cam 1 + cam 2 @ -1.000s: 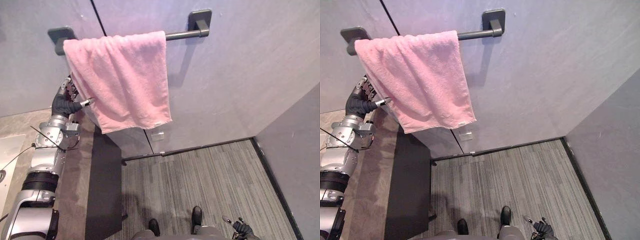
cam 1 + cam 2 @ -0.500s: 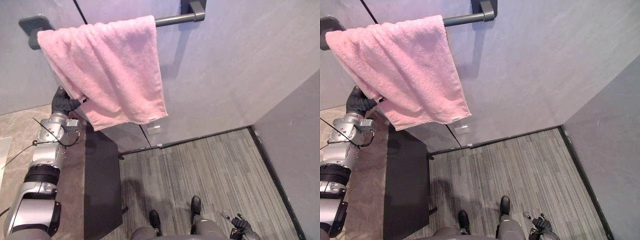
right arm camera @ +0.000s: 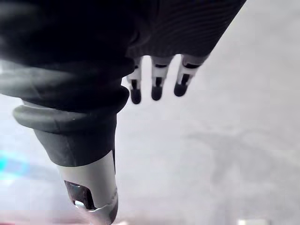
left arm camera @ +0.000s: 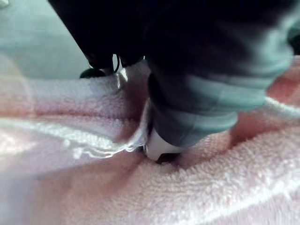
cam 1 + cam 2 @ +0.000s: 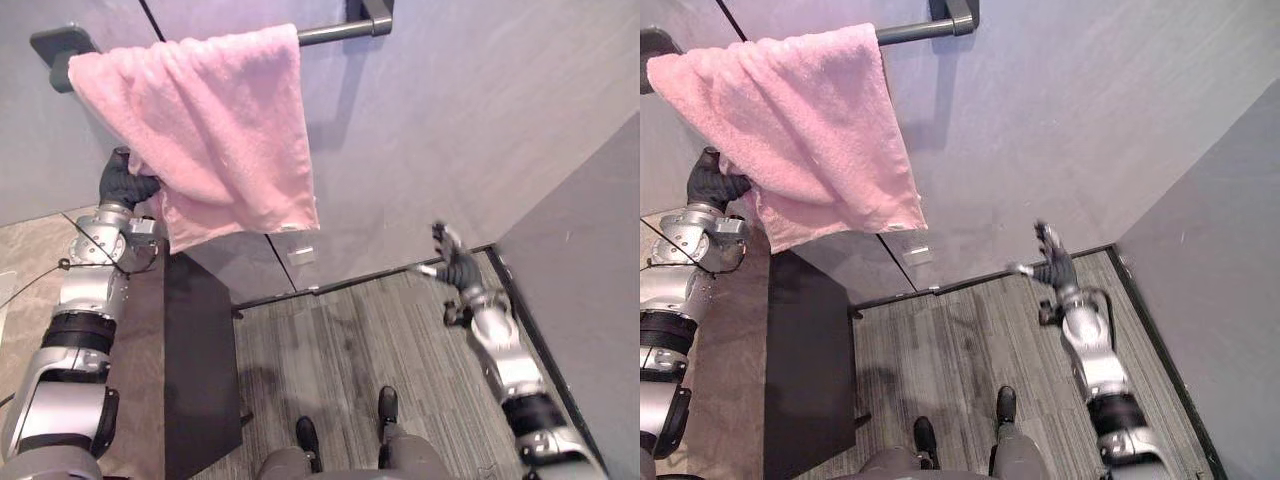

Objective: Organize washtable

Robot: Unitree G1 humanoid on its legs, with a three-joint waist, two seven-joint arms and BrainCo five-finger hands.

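A pink towel (image 5: 220,120) hangs over a dark bar (image 5: 335,33) fixed to the grey wall. My left hand (image 5: 122,185) is raised at the towel's lower left edge, and the cloth bunches up around it. In the left wrist view the thumb (image 4: 187,117) presses into a fold of the towel (image 4: 187,197), with the cloth pinched under it. My right hand (image 5: 450,262) is lifted at mid right, away from the towel, with its fingers (image 3: 157,86) straight and nothing in it.
A stone countertop (image 5: 30,250) lies at the lower left, with a dark cabinet side (image 5: 200,370) below it. A striped grey floor (image 5: 380,340) runs to a grey side wall (image 5: 590,260) on the right. A small white plate (image 5: 299,254) sits on the wall under the towel.
My left hand has closed on the towel's lower left edge and gathered the cloth. My right arm has risen from the bottom right corner to mid right. The camera has shifted a little.
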